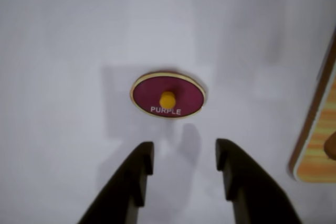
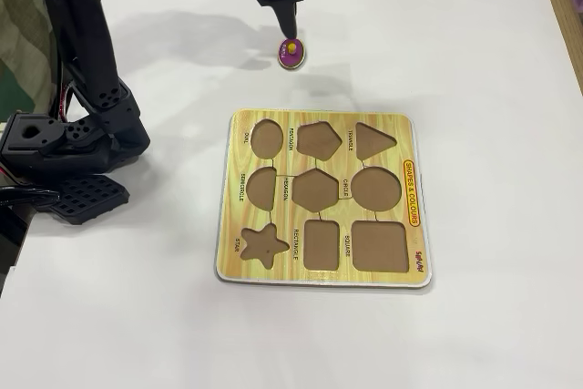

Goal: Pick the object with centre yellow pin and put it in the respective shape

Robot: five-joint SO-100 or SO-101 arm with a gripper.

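White tabletop (image 1: 63,35): we find our gripper (image 1: 184,162), jaws spread and empty, just short of the oval piece (image 1: 167,96), its long axis crosswise.

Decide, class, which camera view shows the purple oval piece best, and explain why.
The wrist view: the purple oval piece fills the middle, with its yellow knob and the word PURPLE readable. In the fixed view it is small and far off, just below the gripper.

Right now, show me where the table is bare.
Bare: the wide strip right of the shape board, and the stretch below it. Crowded: top middle, where the gripper hangs over the purple oval piece, and the left, by the arm's base.
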